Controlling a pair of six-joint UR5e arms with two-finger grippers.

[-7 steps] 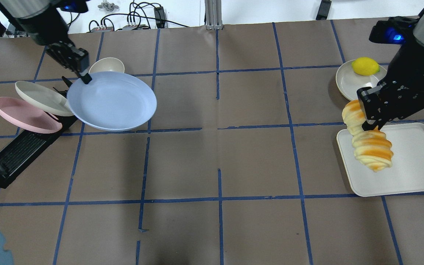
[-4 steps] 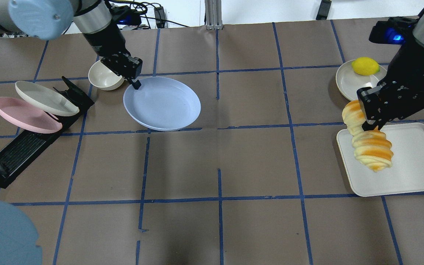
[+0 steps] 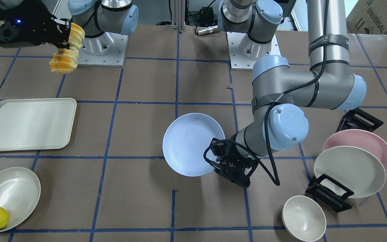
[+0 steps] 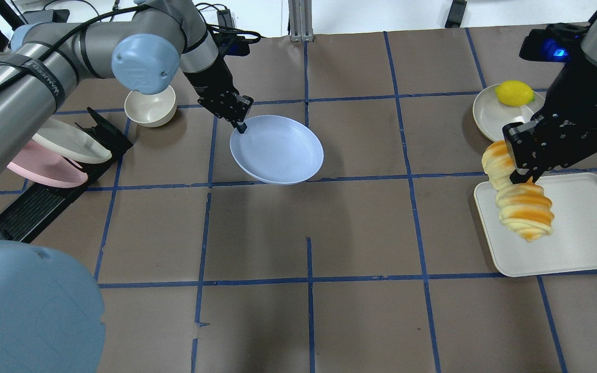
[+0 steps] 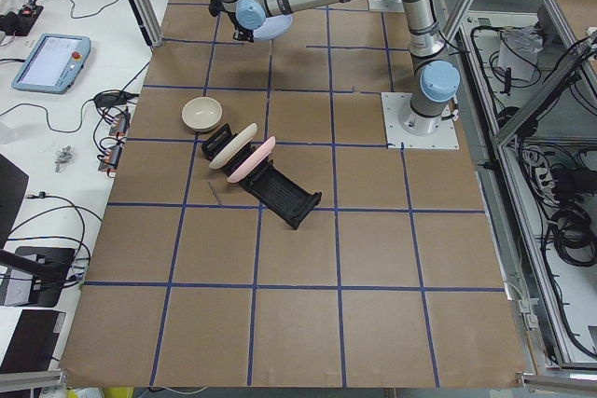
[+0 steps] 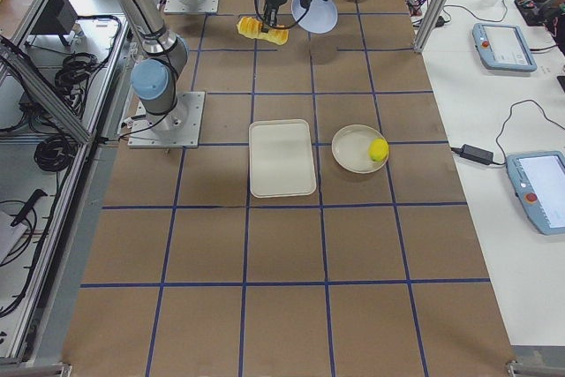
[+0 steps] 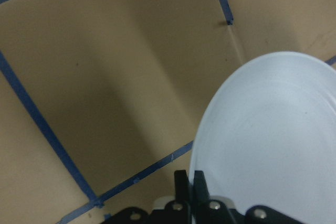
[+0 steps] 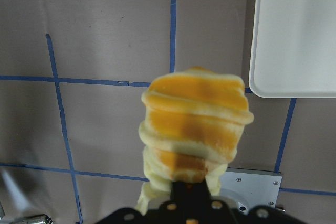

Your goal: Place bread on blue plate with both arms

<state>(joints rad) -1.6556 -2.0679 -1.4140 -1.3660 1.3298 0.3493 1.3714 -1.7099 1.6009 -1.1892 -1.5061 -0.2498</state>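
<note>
The pale blue plate (image 4: 276, 149) hangs a little above the table near its middle. My left gripper (image 4: 239, 126) is shut on its rim; the plate also shows in the front view (image 3: 193, 144) and the left wrist view (image 7: 273, 145). My right gripper (image 4: 521, 178) is shut on the middle of the striped orange and cream bread (image 4: 524, 210). It holds the bread in the air over the left edge of the white tray (image 4: 583, 238). The bread hangs from the jaws in the right wrist view (image 8: 194, 124) and shows in the front view (image 3: 64, 62).
A cream bowl (image 4: 487, 116) with a yellow lemon (image 4: 514, 93) stands behind the tray. A small cream bowl (image 4: 149, 106) stands left of the blue plate. A black rack (image 4: 34, 207) at the far left holds a pink plate (image 4: 50, 176) and a cream plate (image 4: 78, 145).
My left arm has carried the blue plate from beside the rack rightward toward the table's middle. The right arm and the bread have not moved.
</note>
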